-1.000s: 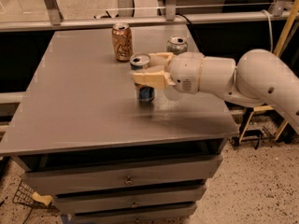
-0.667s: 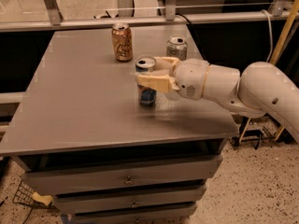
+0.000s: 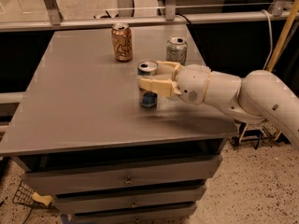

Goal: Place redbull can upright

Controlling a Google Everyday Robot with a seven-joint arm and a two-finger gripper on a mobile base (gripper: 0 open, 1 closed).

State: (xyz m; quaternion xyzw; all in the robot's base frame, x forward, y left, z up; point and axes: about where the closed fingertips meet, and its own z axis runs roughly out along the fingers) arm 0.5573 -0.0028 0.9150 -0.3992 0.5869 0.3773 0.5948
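The redbull can (image 3: 147,97) is a slim blue-and-silver can with a silver top. It stands upright at the middle right of the grey table (image 3: 79,106), its base at or just above the surface. My gripper (image 3: 148,76) reaches in from the right. Its cream fingers (image 3: 156,85) sit on both sides of the can's upper half and are opening. The white arm (image 3: 233,94) runs off to the right past the table's edge.
An orange-copper can (image 3: 122,42) stands upright at the back middle of the table. A silver-white can (image 3: 176,49) stands just behind my gripper. A metal rail (image 3: 140,20) runs behind the table. Drawers (image 3: 126,178) are below the front edge.
My gripper and the redbull can have shifted slightly right and toward the front edge together. The can stays upright. The other two cans have not moved.
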